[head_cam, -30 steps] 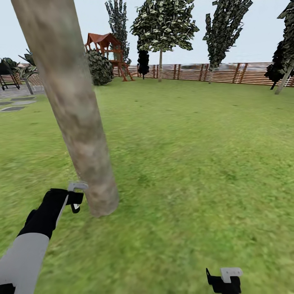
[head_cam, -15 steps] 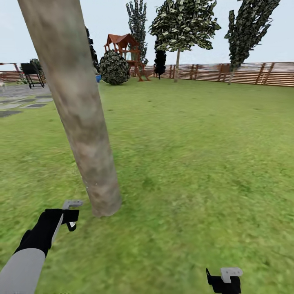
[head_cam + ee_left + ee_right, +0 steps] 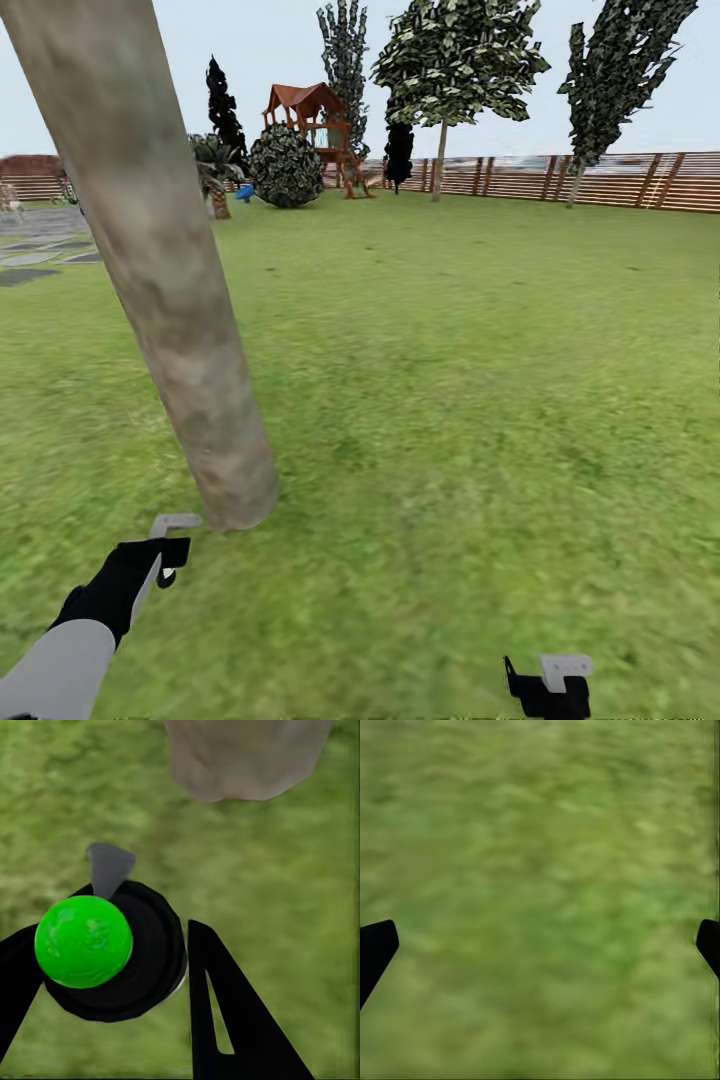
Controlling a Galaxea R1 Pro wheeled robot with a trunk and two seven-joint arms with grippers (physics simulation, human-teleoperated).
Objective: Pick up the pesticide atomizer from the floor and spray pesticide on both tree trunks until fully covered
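Pickup judged done: left gripper [image 3: 112,967] closed on the atomizer [image 3: 84,942] (green ball top over a black body, grey nozzle pointing toward the trunk base), held low over the lawn [image 3: 480,400] just beside the foot of the near tree trunk [image 3: 170,300]. Right gripper [image 3: 540,945] open and empty, fingers wide apart above bare grass. No spray or wet coating discernible on the mottled bark, so coverage of this trunk cannot be confirmed; second thick trunk not identified, hence most spraying judged outstanding.
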